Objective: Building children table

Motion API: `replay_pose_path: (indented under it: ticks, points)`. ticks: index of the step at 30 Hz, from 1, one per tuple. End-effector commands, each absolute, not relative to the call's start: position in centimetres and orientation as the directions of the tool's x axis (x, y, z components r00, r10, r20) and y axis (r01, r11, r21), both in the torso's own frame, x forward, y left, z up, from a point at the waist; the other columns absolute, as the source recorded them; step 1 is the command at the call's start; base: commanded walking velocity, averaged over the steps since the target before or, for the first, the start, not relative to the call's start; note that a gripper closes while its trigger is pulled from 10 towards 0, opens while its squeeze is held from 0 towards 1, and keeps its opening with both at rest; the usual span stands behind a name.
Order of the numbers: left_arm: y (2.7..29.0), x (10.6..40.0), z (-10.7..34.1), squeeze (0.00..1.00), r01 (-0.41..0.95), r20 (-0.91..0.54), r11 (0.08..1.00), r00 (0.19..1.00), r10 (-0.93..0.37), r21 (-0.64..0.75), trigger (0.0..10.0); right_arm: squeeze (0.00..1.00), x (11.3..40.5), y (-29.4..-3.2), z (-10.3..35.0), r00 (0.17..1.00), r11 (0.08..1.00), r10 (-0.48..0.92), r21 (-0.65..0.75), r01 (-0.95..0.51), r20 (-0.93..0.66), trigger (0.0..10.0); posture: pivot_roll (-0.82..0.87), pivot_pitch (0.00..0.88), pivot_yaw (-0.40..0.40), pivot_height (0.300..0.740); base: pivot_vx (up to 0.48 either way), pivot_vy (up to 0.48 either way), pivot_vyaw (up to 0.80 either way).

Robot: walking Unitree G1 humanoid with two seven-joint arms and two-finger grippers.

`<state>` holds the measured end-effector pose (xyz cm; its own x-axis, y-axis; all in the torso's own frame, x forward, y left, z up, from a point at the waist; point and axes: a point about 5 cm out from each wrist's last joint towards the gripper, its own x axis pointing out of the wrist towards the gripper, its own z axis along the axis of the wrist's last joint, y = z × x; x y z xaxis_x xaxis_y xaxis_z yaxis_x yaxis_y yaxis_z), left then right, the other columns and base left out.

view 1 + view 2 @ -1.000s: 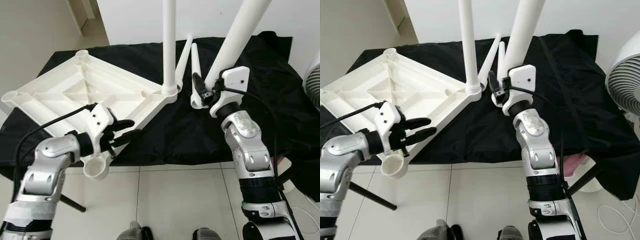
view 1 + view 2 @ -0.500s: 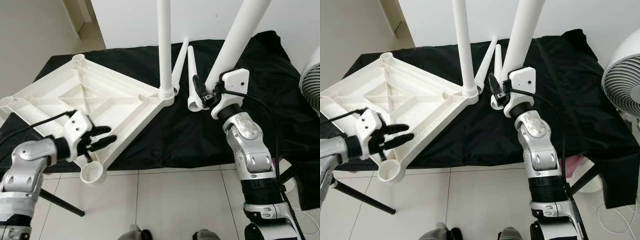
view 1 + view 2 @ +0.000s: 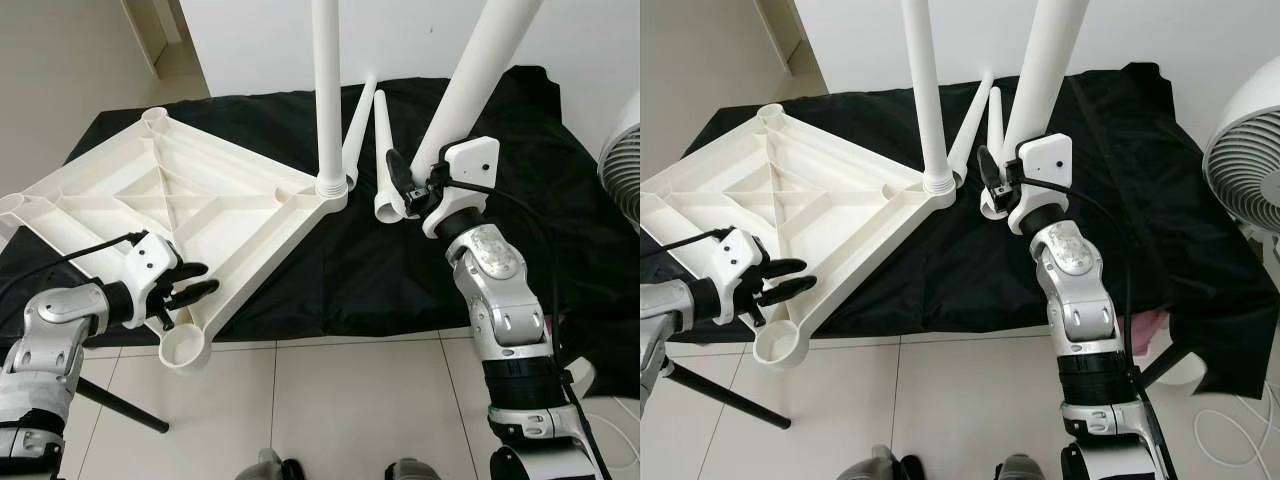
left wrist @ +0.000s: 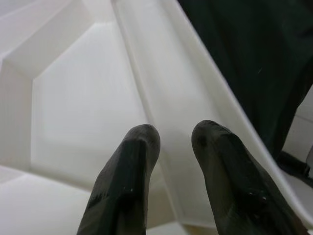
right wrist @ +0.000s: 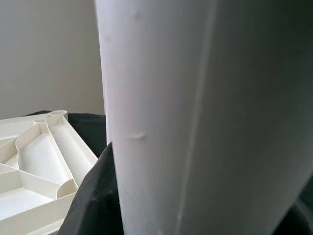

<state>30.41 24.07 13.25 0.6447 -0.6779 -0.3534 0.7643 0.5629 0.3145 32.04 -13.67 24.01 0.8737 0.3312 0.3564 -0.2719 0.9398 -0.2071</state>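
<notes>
The white tabletop (image 3: 170, 190) lies upside down on a black-draped table (image 3: 330, 270). One white leg (image 3: 328, 90) stands upright in its corner socket nearest the middle. My right gripper (image 3: 413, 186) is shut on a second, thicker leg (image 3: 475, 85), held tilted just right of that corner; in the right wrist view this leg (image 5: 195, 122) is very close. Two more legs (image 3: 381, 150) lie on the cloth behind. My left gripper (image 3: 196, 282) is open, its fingers (image 4: 129, 171) over the tabletop's inside near the empty round socket (image 3: 184, 348).
A white fan (image 3: 1245, 150) stands at the right. A dark tripod leg (image 3: 120, 405) crosses the tiled floor at lower left. The tabletop's near corner overhangs the table edge. Black cloth hangs down on the right side.
My left gripper has slid back over the tabletop's inside, toward my left and nearer the overhanging socket. The right gripper and its leg have held still; the camera shifted slightly.
</notes>
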Motion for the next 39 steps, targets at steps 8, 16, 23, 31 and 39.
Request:
replay_pose_path:
  ticks: [8, 16, 23, 31, 39]
  points:
    - [27.7, 31.2, 13.4, 1.00, 0.636, -0.361, 0.658, 0.771, -0.524, 0.403, 10.0, 0.00, 31.6, -13.5, 24.0, 0.869, 0.940, 0.332, -0.202, -0.274, 0.366, 10.0, -0.12, 0.090, 0.153, 0.740, 0.000, 0.000, 0.00]
    - [28.3, 31.1, 14.3, 0.00, 0.674, -0.357, 0.619, 0.739, -0.572, 0.403, 10.0, 0.00, 31.4, -13.1, 23.6, 0.863, 0.928, 0.363, -0.213, -0.304, 0.351, 10.0, -0.11, 0.096, 0.155, 0.740, 0.000, 0.000, 0.00]
    - [28.7, 30.9, 14.7, 0.00, 0.720, -0.389, 0.577, 0.693, -0.606, 0.384, 10.0, 0.00, 31.0, -12.5, 23.0, 0.851, 0.910, 0.408, -0.228, -0.347, 0.331, 10.0, -0.11, 0.098, 0.152, 0.740, 0.000, 0.000, 0.00]
    - [29.9, 30.8, 15.5, 0.00, 0.760, -0.419, 0.574, 0.649, -0.635, 0.306, 10.0, 0.00, 31.0, -12.3, 22.8, 0.849, 0.904, 0.420, -0.232, -0.359, 0.321, 10.0, -0.10, 0.105, 0.149, 0.740, 0.000, 0.000, 0.00]
    - [31.1, 30.5, 15.7, 0.00, 0.772, -0.483, 0.547, 0.632, -0.606, 0.323, 10.0, 0.00, 30.8, -12.3, 22.6, 0.850, 0.902, 0.423, -0.232, -0.364, 0.312, 10.0, -0.10, 0.111, 0.147, 0.740, 0.000, 0.000, 0.00]
